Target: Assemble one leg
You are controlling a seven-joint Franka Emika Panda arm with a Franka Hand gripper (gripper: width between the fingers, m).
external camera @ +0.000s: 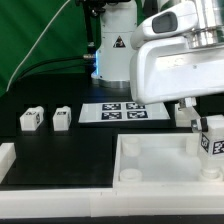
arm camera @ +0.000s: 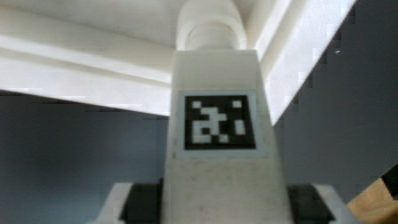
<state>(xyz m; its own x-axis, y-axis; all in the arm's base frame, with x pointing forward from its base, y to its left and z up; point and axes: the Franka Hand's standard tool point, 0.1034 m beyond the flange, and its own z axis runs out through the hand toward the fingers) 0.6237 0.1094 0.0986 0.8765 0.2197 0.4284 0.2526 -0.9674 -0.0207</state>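
My gripper (external camera: pixel 203 128) is shut on a leg (external camera: pixel 213 140), a white post with a black-and-white tag on its side. It holds the leg upright over the near right corner of the large white tray (external camera: pixel 150 160). In the wrist view the leg (arm camera: pixel 221 120) fills the middle, tag facing the camera, with a dark pad (arm camera: pixel 146 203) pressed on each side of it. Its far end reaches toward the tray's white rim (arm camera: pixel 89 70). Whether the leg touches the tray I cannot tell. Two more legs (external camera: pixel 31 119) (external camera: pixel 62 118) lie on the black table at the exterior view's left.
The marker board (external camera: pixel 113 112) lies flat behind the tray. A white fixture edge (external camera: pixel 8 160) sits at the exterior view's left front. The arm's base (external camera: pixel 115 45) stands at the back against a green curtain.
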